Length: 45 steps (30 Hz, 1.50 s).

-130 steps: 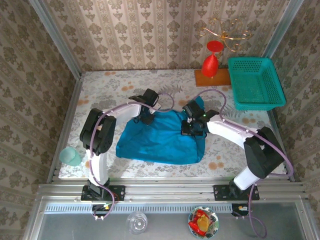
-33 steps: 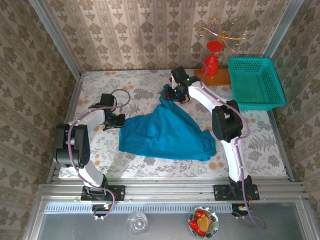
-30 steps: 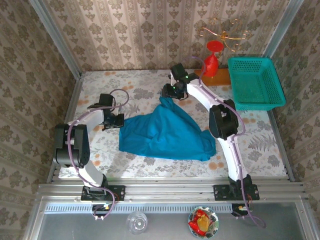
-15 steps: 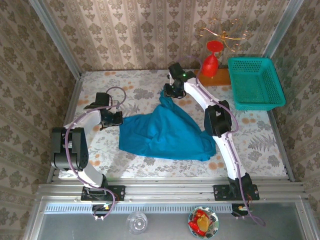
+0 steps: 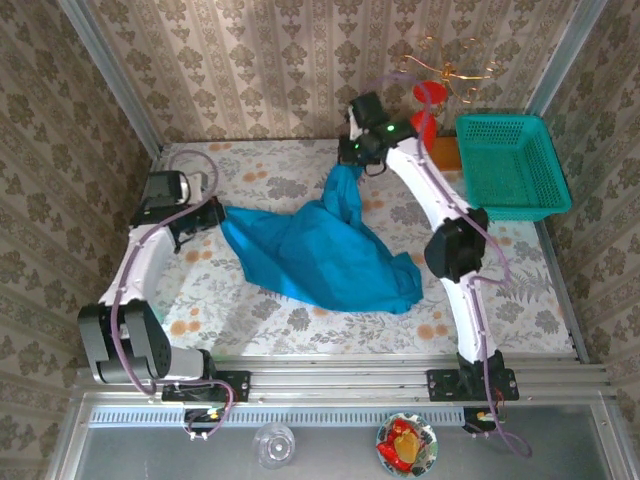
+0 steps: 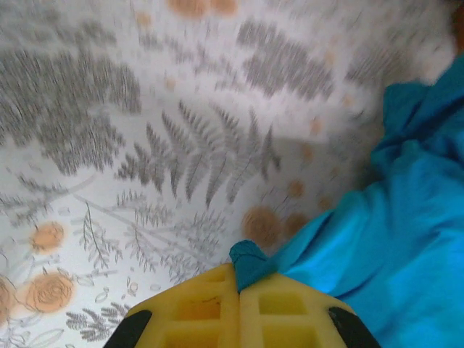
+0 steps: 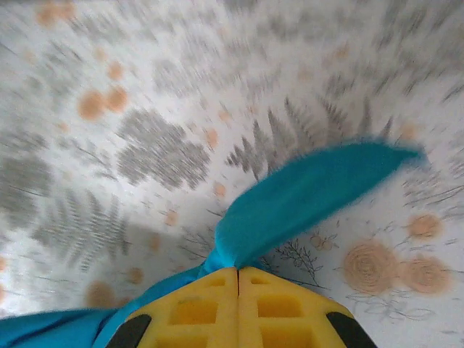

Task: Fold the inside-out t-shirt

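The inside-out t-shirt point(image 5: 320, 255) is bright blue and lies rumpled across the middle of the flowered table point(image 5: 250, 310). My left gripper point(image 5: 207, 216) is shut on its left corner, and that corner is pulled out to a point. In the left wrist view a small blue tuft pokes out between the yellow pads point(image 6: 196, 308) of the left gripper point(image 6: 239, 274), with the t-shirt point(image 6: 391, 239) trailing off to the right. My right gripper point(image 5: 352, 166) is shut on the far top edge, raised above the table. The cloth point(image 7: 304, 197) fans out from the closed right gripper point(image 7: 238, 272).
A teal mesh basket point(image 5: 510, 165) stands at the back right. Beside it are a red vase point(image 5: 425, 108) on a wooden board point(image 5: 447, 152) and a gold wire ornament point(image 5: 450, 62). A metal frame and patterned walls close off the left and back sides.
The right gripper has shut on the shirt's far edge and lifted it toward the back. The left gripper has pulled its corner left and away, stretching the cloth.
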{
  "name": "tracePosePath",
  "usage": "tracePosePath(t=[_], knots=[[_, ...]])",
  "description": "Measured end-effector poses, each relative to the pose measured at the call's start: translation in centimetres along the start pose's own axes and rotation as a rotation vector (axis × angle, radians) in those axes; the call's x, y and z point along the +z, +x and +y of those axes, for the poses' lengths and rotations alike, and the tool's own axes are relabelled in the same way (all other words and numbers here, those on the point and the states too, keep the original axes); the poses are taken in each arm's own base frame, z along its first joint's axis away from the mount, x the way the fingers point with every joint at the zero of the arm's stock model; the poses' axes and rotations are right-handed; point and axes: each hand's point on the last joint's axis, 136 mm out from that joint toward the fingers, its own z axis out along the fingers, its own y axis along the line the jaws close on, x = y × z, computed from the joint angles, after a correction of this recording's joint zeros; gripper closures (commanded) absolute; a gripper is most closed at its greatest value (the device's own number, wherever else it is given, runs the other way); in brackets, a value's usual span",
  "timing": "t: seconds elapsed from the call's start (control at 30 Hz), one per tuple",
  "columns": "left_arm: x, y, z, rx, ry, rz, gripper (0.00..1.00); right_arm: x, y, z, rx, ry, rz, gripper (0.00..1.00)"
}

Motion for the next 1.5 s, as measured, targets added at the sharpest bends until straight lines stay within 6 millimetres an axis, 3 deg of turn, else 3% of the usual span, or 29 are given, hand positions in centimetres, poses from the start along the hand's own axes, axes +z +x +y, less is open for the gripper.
tracePosePath(t=[0.1, 0.23, 0.37, 0.5, 0.7, 0.87, 1.0, 1.13, 1.3, 1.5], knots=[[-3.3, -4.0, -0.8, -0.021, 0.044, -0.120, 1.00, -8.0, -4.4, 0.2, 0.003, -0.019, -0.168, 1.00], [-8.0, -9.0, -1.6, -0.042, 0.090, -0.269, 1.00, -18.9, -8.7, -1.8, 0.028, -0.004, -0.390, 1.00], [-12.5, -12.6, -1.7, -0.062, 0.127, -0.389, 1.00, -26.9, -10.1, -4.4, 0.059, 0.052, -0.542, 1.00], [-16.0, -14.3, -1.5, -0.082, 0.161, -0.475, 1.00, -32.4, -8.4, -6.5, 0.082, 0.111, -0.613, 1.00], [-18.0, -13.1, -2.4, -0.104, 0.222, -0.498, 1.00, -36.5, -2.4, -8.7, 0.114, 0.171, -0.634, 1.00], [-19.1, -11.8, -3.9, -0.104, 0.262, -0.501, 1.00, -39.8, 0.9, -8.4, 0.109, 0.161, -0.683, 1.00], [-20.0, -12.3, -5.0, -0.090, 0.297, -0.514, 1.00, -42.5, 0.8, -7.6, 0.093, 0.141, -0.755, 1.00], [-21.4, -14.2, -6.5, -0.047, 0.316, -0.547, 1.00, -44.0, -0.5, -6.9, 0.081, 0.129, -0.799, 1.00], [-24.0, -16.3, -8.4, 0.020, 0.319, -0.618, 1.00, -43.4, -1.3, -7.0, 0.081, 0.135, -0.790, 1.00], [-25.5, -16.6, -9.5, 0.056, 0.316, -0.662, 1.00, -43.3, -1.2, -7.1, 0.082, 0.135, -0.793, 1.00]])
